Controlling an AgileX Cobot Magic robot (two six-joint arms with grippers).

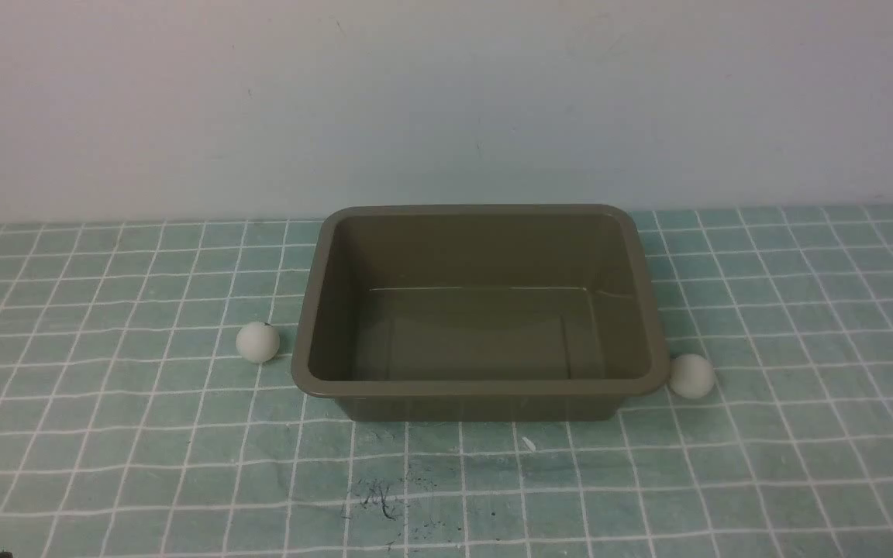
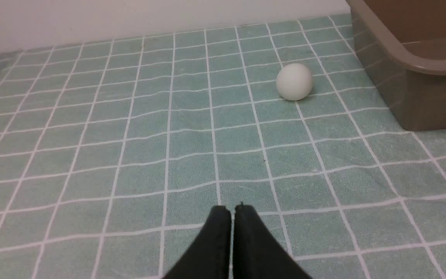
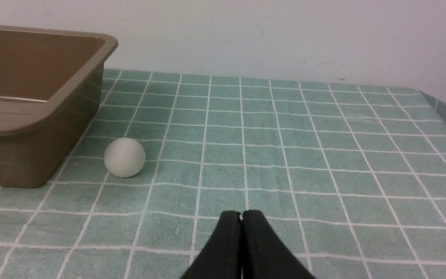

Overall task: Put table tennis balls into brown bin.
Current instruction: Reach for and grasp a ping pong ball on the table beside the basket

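The brown bin (image 1: 480, 392) stands in the middle of the table with nothing inside it. One white table tennis ball (image 1: 257, 342) rests on the cloth just left of the bin; the other ball (image 1: 691, 376) lies against the bin's front right corner. Neither arm shows in the front view. In the left wrist view my left gripper (image 2: 232, 209) is shut and holds nothing, well short of the left ball (image 2: 294, 81) and the bin (image 2: 420, 66). My right gripper (image 3: 241, 214) is likewise shut on nothing, apart from the right ball (image 3: 124, 157) beside the bin (image 3: 37, 116).
A teal cloth with a white grid (image 1: 105, 434) covers the table, with a pale wall (image 1: 446, 101) close behind the bin. Dark scuff marks (image 1: 377, 496) sit on the cloth near the front. The cloth's right edge (image 3: 441, 106) shows in the right wrist view.
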